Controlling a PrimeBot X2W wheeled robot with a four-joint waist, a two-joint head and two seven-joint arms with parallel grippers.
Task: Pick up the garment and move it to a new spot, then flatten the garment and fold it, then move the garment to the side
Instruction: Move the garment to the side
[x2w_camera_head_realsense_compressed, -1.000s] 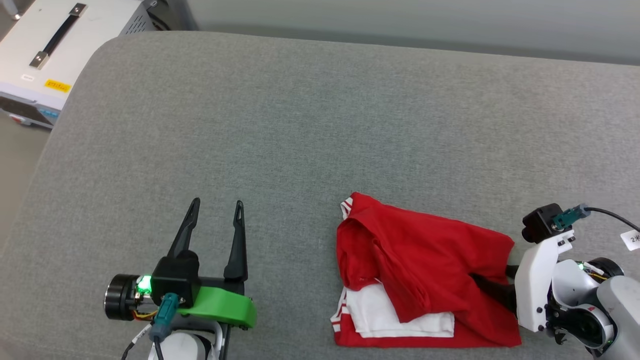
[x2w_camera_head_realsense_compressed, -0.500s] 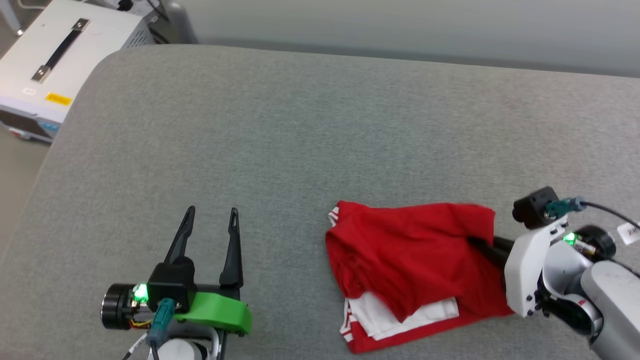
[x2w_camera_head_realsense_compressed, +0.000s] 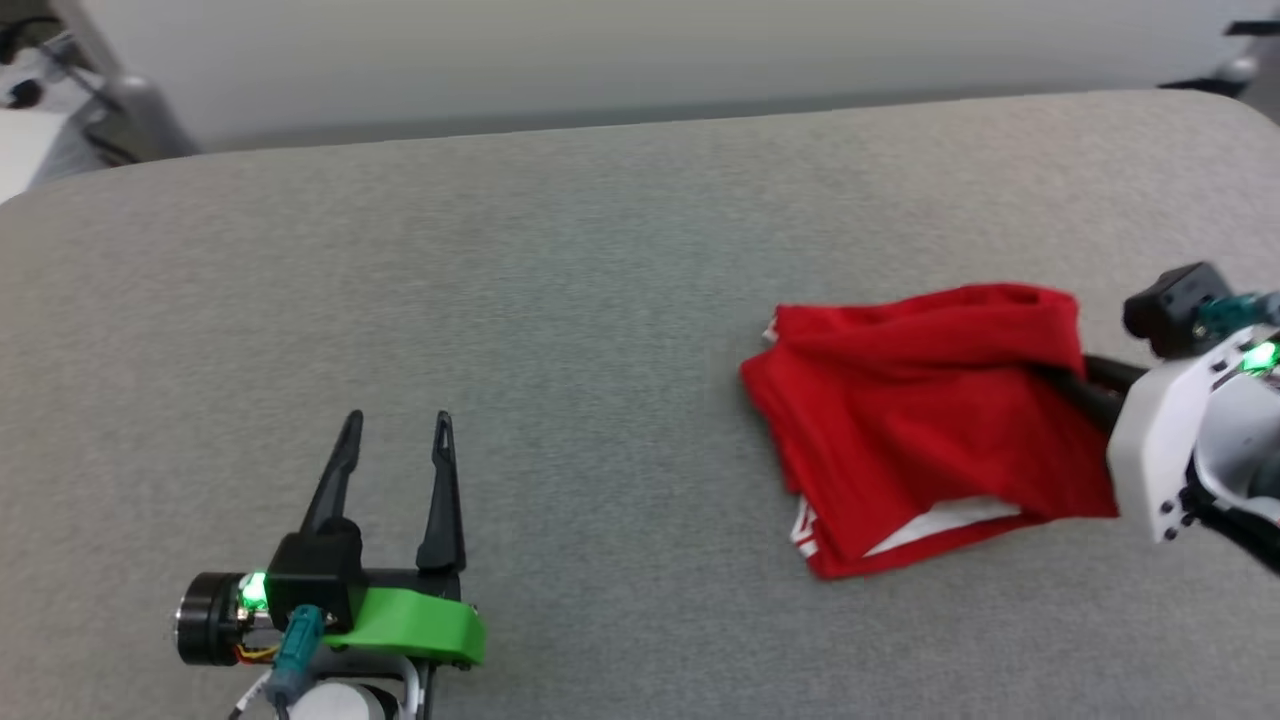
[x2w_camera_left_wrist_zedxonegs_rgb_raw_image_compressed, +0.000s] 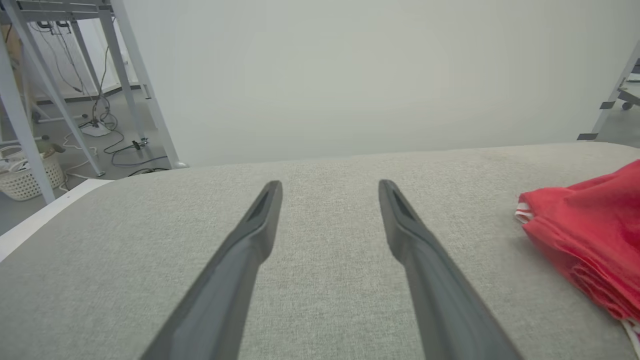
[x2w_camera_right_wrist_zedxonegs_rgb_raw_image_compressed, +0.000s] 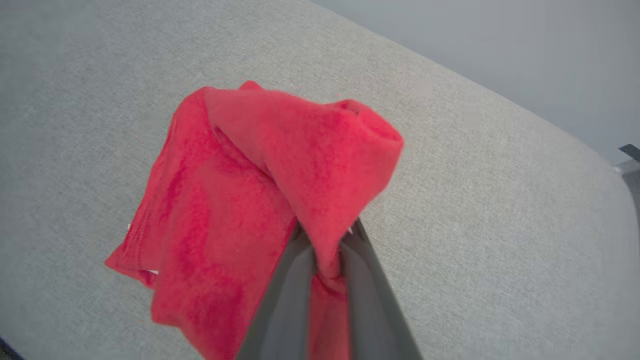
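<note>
The red garment (x2w_camera_head_realsense_compressed: 930, 420) is held folded in a bundle at the right of the grey surface (x2w_camera_head_realsense_compressed: 560, 300), a white sleeve edge showing along its near side. My right gripper (x2w_camera_head_realsense_compressed: 1065, 375) is shut on the garment's right edge, and red cloth (x2w_camera_right_wrist_zedxonegs_rgb_raw_image_compressed: 300, 170) bulges up over the pinched fingers (x2w_camera_right_wrist_zedxonegs_rgb_raw_image_compressed: 295, 280) in the right wrist view. At the lower left my left gripper (x2w_camera_head_realsense_compressed: 395, 425) stands open above the bare surface, well apart from the garment (x2w_camera_left_wrist_zedxonegs_rgb_raw_image_compressed: 585, 230). The lettering and number are hidden in the folds.
The grey cushioned surface (x2w_camera_left_wrist_zedxonegs_rgb_raw_image_compressed: 320, 280) stretches wide on all sides, its far edge meeting a pale wall. A metal frame, cables and a white basket (x2w_camera_left_wrist_zedxonegs_rgb_raw_image_compressed: 25, 180) stand on the floor beyond the left end.
The right gripper has lifted the garment and carried it right and away from me, bunching it and covering most of the white sleeve. The head camera has turned, shifting the whole picture. The left gripper stays open.
</note>
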